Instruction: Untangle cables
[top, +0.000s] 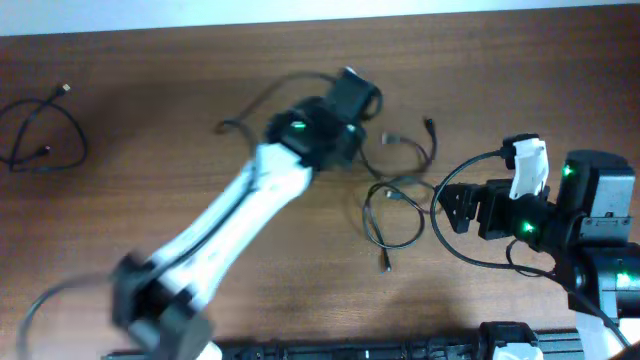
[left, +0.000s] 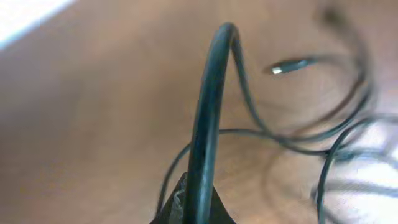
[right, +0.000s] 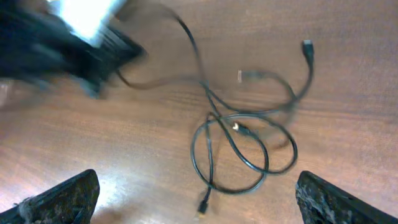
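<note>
The left claw (left: 191, 206) grips a thin glossy black cable (left: 208, 106) arching above it; the right claw (right: 198, 186) gapes wide, empty, looped cables (right: 242, 149) ahead on wood-grain worktop (right: 348, 93)

Table (top: 150, 90) smooth wood grain; cables (left: 209, 118) glossy black.

Left gripper (left: 193, 208) cropped at bottom edge (gripped cable (left: 208, 112) sharp); left arm (top: 230, 215) motion-blurred.
</note>
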